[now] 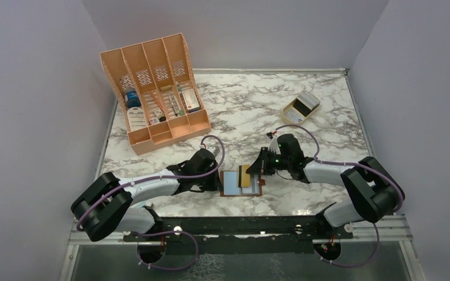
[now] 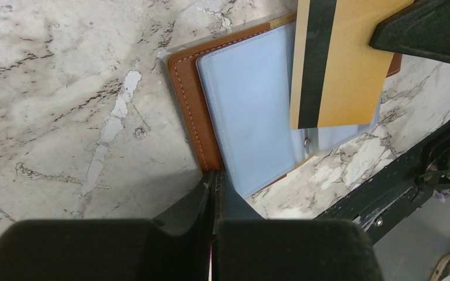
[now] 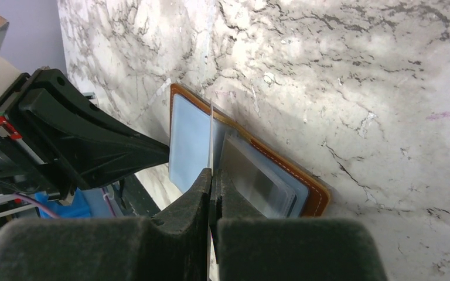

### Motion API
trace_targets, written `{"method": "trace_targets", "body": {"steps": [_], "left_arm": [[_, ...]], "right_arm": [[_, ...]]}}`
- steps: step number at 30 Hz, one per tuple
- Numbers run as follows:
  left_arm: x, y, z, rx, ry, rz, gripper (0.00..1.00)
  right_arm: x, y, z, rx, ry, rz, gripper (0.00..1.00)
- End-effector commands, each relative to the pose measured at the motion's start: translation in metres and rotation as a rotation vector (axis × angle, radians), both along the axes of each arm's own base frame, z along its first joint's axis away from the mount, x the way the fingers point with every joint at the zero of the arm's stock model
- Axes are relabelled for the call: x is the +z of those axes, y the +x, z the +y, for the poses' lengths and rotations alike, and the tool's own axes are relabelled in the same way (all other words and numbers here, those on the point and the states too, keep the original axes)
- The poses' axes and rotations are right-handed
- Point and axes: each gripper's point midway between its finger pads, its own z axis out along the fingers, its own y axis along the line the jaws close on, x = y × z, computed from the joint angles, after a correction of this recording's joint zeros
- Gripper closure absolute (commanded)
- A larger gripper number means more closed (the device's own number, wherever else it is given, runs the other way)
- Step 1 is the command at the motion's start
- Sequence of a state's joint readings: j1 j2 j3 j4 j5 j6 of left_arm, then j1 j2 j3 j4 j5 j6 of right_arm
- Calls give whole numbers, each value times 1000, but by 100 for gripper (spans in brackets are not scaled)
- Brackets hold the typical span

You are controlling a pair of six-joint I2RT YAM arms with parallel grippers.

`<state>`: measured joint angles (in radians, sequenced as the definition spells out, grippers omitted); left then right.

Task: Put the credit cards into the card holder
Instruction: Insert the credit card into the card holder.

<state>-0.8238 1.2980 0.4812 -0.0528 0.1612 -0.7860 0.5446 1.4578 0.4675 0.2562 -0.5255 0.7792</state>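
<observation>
a: where is the card holder point(image 1: 229, 183)?
b: lying open on the marble tabletop point(image 1: 252, 105), near its front edge, between the two arms.
a: and the right tool point(image 3: 211, 173)?
b: pressed together on a tan card point(image 2: 343, 64) with a black stripe, held over the bluish sleeves point(image 2: 252, 111).
a: the left tool point(image 2: 214, 177)?
b: pressed together at the holder's left edge. it may be pinching a sleeve, but that's hard to tell.

Bright, even light; near foregrounds seem blurred.

White-and-grey marble tabletop point(image 1: 240, 111) between plain pale lilac walls point(image 1: 35, 88), under even light.
</observation>
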Motion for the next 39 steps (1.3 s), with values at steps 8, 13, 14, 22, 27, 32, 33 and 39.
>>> {"method": "trace_targets", "body": {"steps": [8, 13, 14, 22, 27, 32, 33, 39], "left_arm": [[-7, 0, 4, 20, 11, 9, 100], [-7, -1, 5, 24, 10, 11, 100], [-7, -1, 4, 24, 10, 12, 100], [-8, -1, 5, 29, 8, 17, 100], [-9, -2, 6, 30, 11, 18, 100], [-8, -2, 6, 32, 7, 19, 100], [-8, -2, 6, 32, 5, 19, 100], [-7, -3, 6, 35, 2, 21, 100]], "right_arm": [[-17, -10, -7, -28, -36, -14, 99], [-19, -18, -4, -20, -33, 5, 99], [-19, -19, -4, -19, -30, 6, 99], [-21, -23, 6, -1, -18, 12, 99], [-21, -23, 8, -3, -19, 17, 99], [-23, -22, 10, -7, -28, 21, 97], [-23, -21, 10, -6, -34, 23, 95], [-22, -14, 1, -36, -126, 17, 71]]}}
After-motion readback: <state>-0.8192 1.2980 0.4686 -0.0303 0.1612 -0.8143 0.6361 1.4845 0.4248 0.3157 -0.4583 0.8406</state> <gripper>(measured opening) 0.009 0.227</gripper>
